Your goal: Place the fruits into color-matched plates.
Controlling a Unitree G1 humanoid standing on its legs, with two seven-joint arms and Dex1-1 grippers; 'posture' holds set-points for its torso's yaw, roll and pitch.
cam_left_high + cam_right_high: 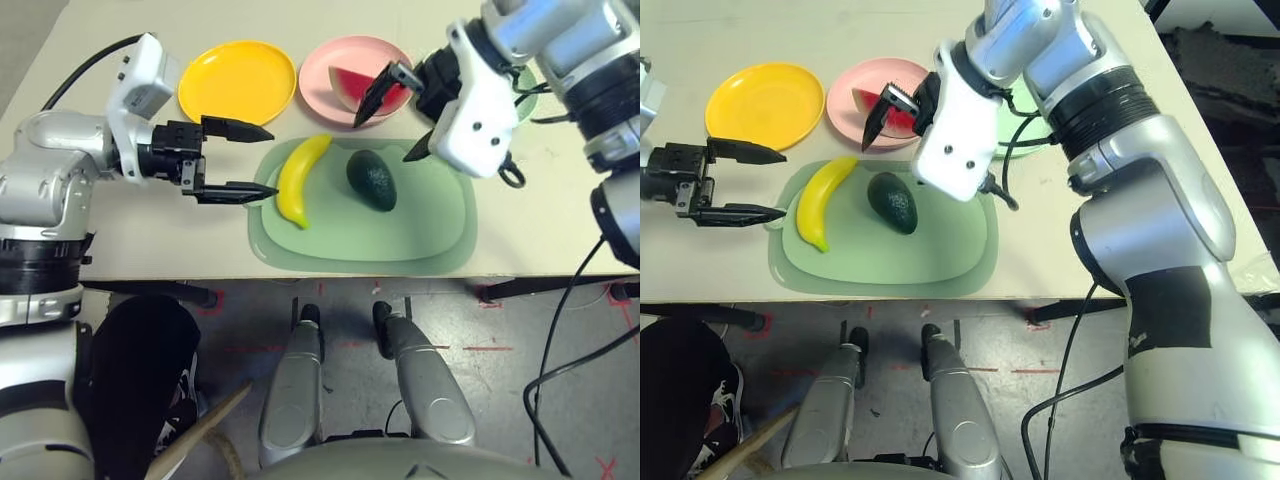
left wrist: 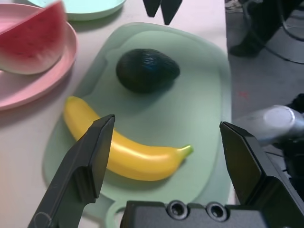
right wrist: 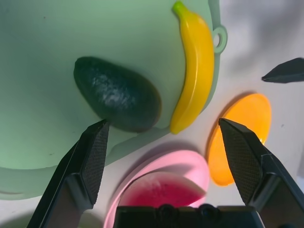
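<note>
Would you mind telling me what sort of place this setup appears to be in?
Probably a robotics lab or test room: red tape marks on the grey floor, loose black cables beside the table, and toy fruit such as a banana.

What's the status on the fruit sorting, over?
Both jaws open, empty. Watermelon wedge in pink plate. Banana, avocado on cutting mat; yellow plate empty. Nothing blocking.

Left end effector [image 1: 233,160] gapes level; right end effector [image 1: 395,115] gapes, angled down.
</note>
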